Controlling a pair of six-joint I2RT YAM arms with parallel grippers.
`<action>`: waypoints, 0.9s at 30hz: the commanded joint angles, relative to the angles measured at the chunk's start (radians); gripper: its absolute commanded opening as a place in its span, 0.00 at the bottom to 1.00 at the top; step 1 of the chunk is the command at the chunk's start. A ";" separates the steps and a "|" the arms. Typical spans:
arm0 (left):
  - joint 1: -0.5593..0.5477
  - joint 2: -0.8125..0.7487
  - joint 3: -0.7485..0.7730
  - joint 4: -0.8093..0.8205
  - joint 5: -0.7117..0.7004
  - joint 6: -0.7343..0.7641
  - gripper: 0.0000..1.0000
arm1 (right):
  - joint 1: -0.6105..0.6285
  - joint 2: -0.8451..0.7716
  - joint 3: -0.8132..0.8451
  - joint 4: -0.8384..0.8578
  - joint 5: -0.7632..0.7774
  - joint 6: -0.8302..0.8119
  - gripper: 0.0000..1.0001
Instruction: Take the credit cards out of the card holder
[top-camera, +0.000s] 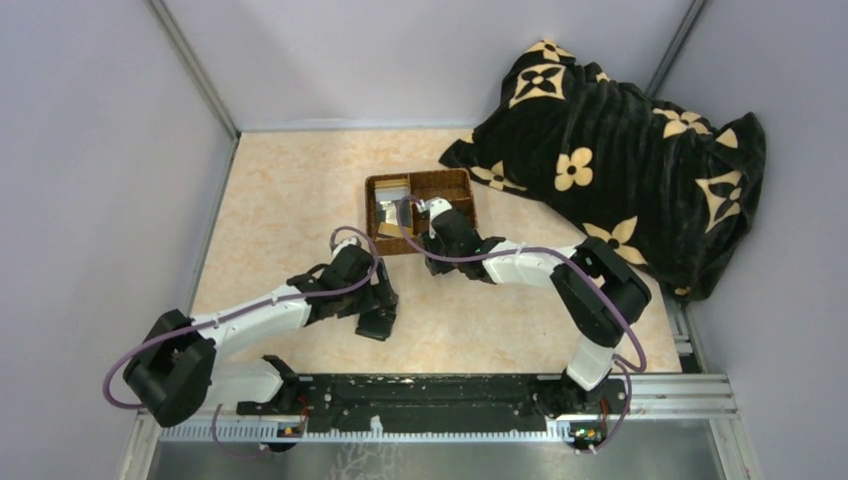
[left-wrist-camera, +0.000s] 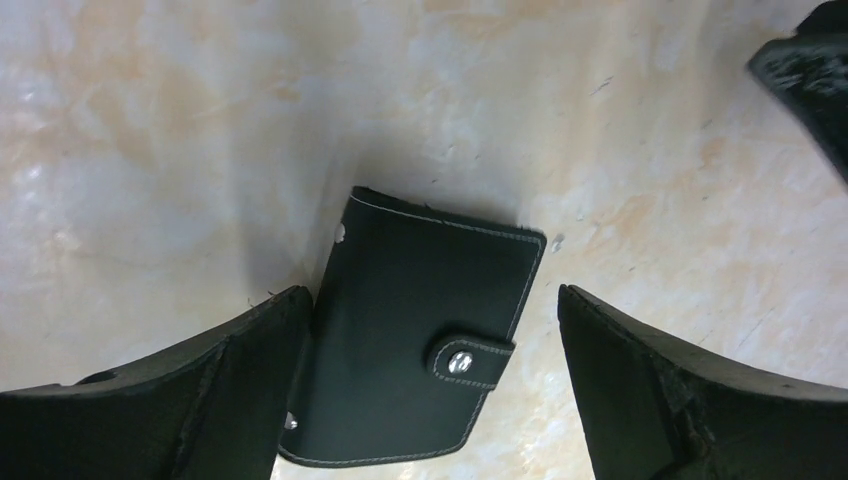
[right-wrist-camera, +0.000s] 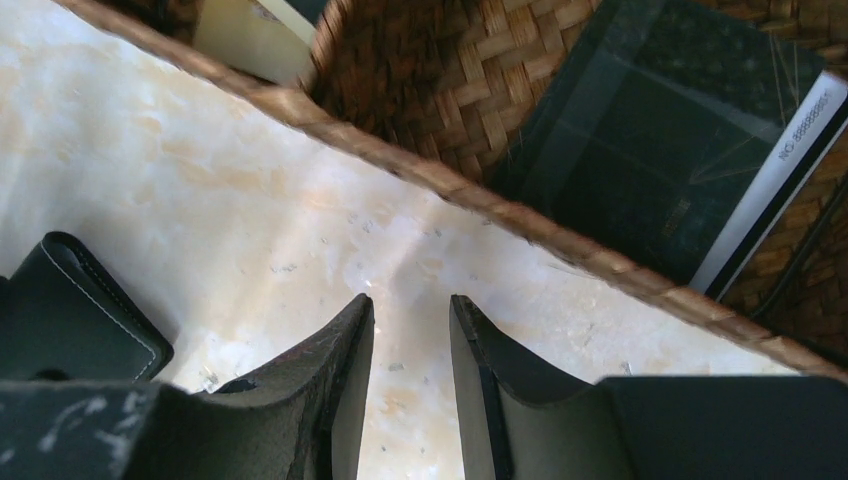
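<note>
The black card holder (left-wrist-camera: 400, 340) lies closed on the table, its snap strap fastened. My left gripper (left-wrist-camera: 432, 292) is open and straddles it; the left finger (left-wrist-camera: 250, 370) touches its left edge and the right finger (left-wrist-camera: 640, 370) stands apart from it. A corner of the holder shows in the right wrist view (right-wrist-camera: 70, 310). My right gripper (right-wrist-camera: 410, 300) is open by a narrow gap and empty, over bare table just short of the brown wicker tray (right-wrist-camera: 420, 170). A dark credit card (right-wrist-camera: 650, 130) and a pale card (right-wrist-camera: 250, 40) lie in the tray's compartments.
The wicker tray (top-camera: 372, 205) stands mid-table with light cards (top-camera: 392, 193) in its left compartments. My left gripper (top-camera: 378, 318) and right gripper (top-camera: 432, 258) are close together in front of it. A black flowered blanket (top-camera: 620, 150) fills the back right. Grey walls close in the sides.
</note>
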 joint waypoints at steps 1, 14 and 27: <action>-0.010 0.077 -0.025 0.061 0.064 0.018 1.00 | -0.004 -0.089 -0.027 0.031 0.032 0.001 0.35; -0.091 -0.018 -0.024 0.051 0.105 0.147 1.00 | -0.066 -0.166 -0.079 0.029 0.014 0.018 0.35; -0.128 0.036 -0.044 0.121 0.159 0.321 1.00 | -0.070 -0.160 -0.082 0.031 0.005 0.020 0.48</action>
